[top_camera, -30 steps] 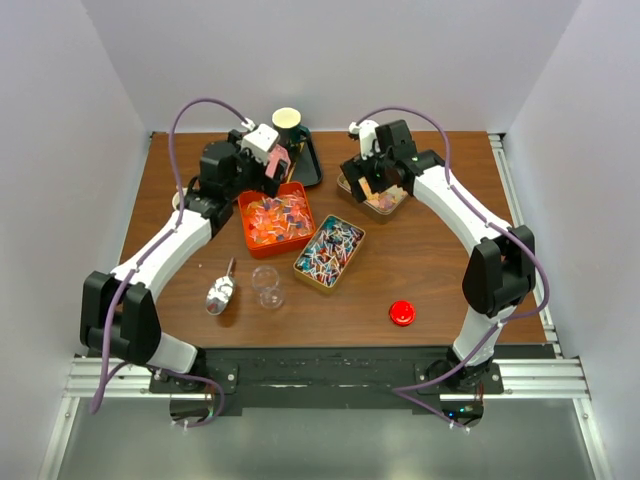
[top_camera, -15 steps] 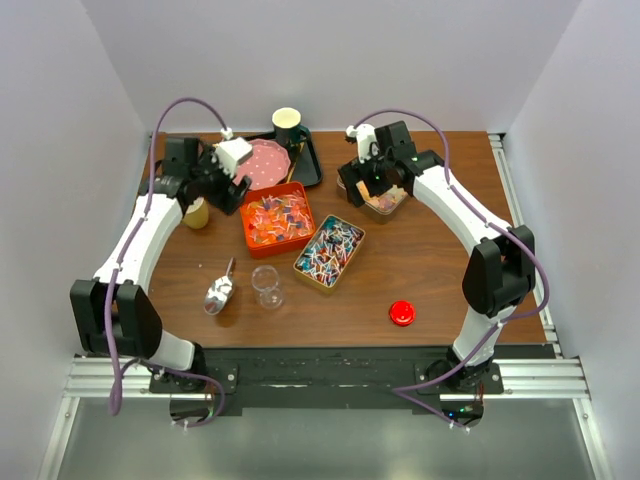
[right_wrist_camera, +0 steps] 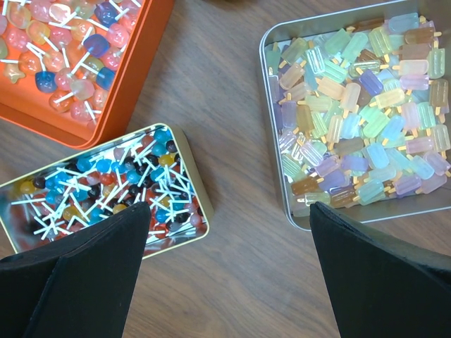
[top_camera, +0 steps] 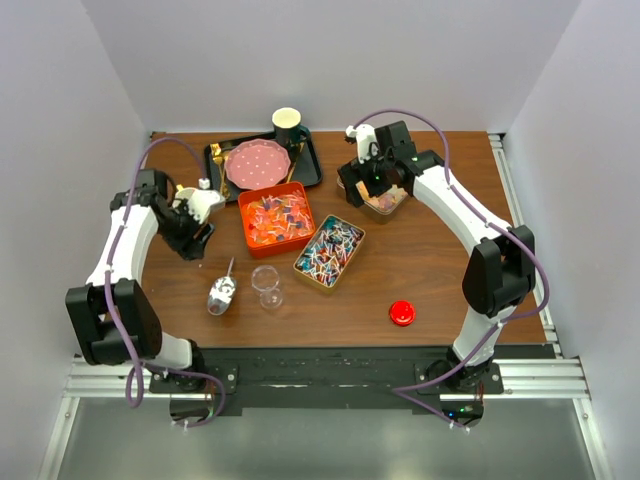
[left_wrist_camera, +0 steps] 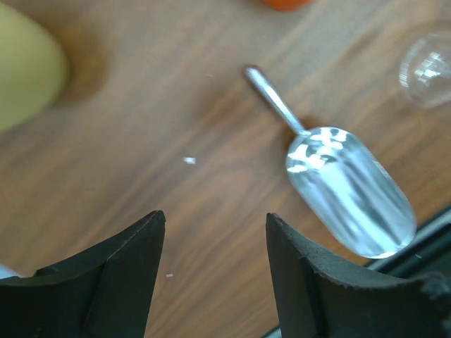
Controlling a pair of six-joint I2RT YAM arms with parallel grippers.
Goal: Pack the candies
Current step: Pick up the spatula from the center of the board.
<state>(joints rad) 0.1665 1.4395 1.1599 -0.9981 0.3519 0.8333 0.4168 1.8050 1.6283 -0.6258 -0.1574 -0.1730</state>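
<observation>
Top view, my left gripper [top_camera: 192, 228]: jaws parted, holding nothing, over bare wood up and to the left of the scoop [top_camera: 221, 294].
Top view, my right gripper [top_camera: 372, 186]: spread wide and empty above the farthest tin.
Top view, candies [top_camera: 276, 218]: all lying in three open tins; the clear jar [top_camera: 266, 285] beside the scoop looks empty.
Left wrist view, step: fetching the scoop, I judge. Its thin handle [left_wrist_camera: 273, 97] lies ahead and to the right of my jaws, so I should shift over it, square the jaws across the shaft and pinch near the bowl so it cannot swivel.
Right wrist view, tins: orange tin [right_wrist_camera: 134, 84], gold tin [right_wrist_camera: 199, 204] and silver tin [right_wrist_camera: 268, 127], only the silver one apart.
Surface: table [top_camera: 440, 260] of smooth brown wood; polished metal may skid on it.
Room: plain pale walls [top_camera: 330, 60] on three sides.
</observation>
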